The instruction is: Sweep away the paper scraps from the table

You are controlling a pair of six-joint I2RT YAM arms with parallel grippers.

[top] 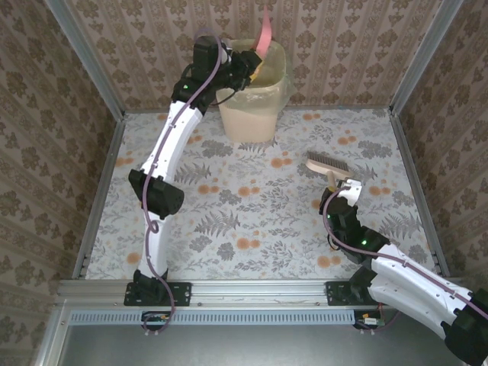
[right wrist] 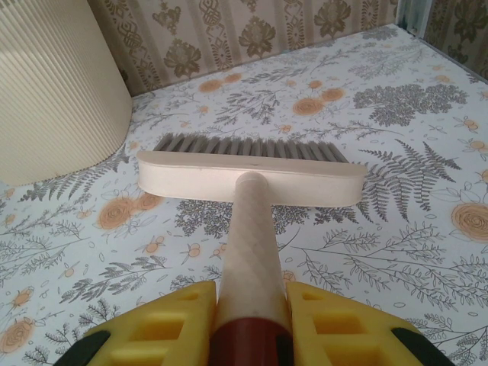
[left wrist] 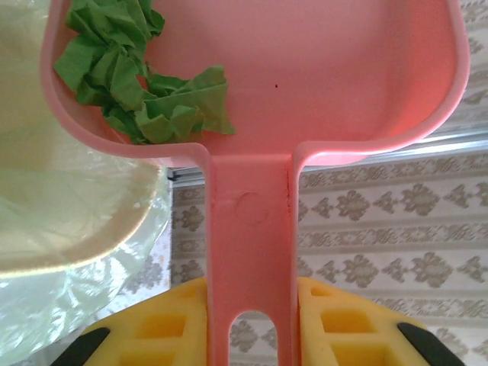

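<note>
Left gripper (left wrist: 250,324): yellow fingers (left wrist: 156,332) clamped on both sides of the handle of a pink dustpan (left wrist: 328,76). In the top view this gripper (top: 242,67) sits at upper centre, and the dustpan (top: 264,34) rises edge-on over a cream bin (top: 252,103).
Paper scraps (left wrist: 141,88): green crumpled pieces, bunched in the upper left of the left wrist view, lying inside the dustpan against its rim beside the handle joint.
Bin, left wrist view (left wrist: 69,198): rim and clear liner at left, below the dustpan's corner.
Right gripper (right wrist: 250,324): closed on the pale handle of a brush (right wrist: 252,175). The brush head lies crosswise at mid-frame, grey bristles pointing away, held above the table (right wrist: 396,252).
Top view: right gripper (top: 345,189) and brush (top: 328,164) at centre right, well apart from the bin.
Table (top: 252,221): leaf and orange flower print, metal rails at the edges.
</note>
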